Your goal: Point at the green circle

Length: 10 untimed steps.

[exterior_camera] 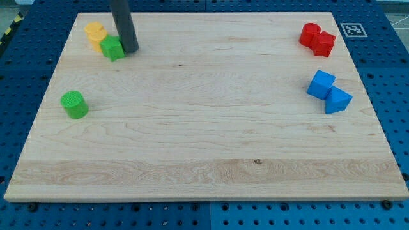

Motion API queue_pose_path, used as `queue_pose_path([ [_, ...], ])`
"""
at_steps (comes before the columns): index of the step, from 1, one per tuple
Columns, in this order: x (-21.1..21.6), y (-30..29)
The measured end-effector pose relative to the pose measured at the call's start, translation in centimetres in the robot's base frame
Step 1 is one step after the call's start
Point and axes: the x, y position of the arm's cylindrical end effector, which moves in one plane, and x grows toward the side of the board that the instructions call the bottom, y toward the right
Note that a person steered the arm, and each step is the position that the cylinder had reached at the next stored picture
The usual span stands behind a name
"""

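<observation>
The green circle [75, 104] is a short green cylinder near the view's left edge of the wooden board [204, 160]. My dark rod comes down from the view's top left and my tip [130, 50] rests on the board. The tip touches the right side of a green star-like block [112, 48], which sits against yellow blocks [96, 34]. The green circle lies well below and to the left of the tip, apart from it.
Two red blocks [317, 38] sit together at the view's top right. A blue cube [321, 84] and a blue triangular block [337, 100] touch each other at the right edge. A blue pegboard surrounds the board.
</observation>
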Motion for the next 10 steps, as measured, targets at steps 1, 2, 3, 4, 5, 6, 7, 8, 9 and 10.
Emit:
queue_pose_path([
  [1, 8.8, 1.4],
  [2, 17.7, 0.1],
  [3, 24.2, -2.3],
  [4, 27.2, -5.4],
  [5, 26.7, -8.5],
  [6, 22.6, -9.1],
  [7, 19.9, -9.3],
  [8, 19.9, -10.0],
  [9, 18.2, -9.9],
  [10, 16.4, -9.9],
])
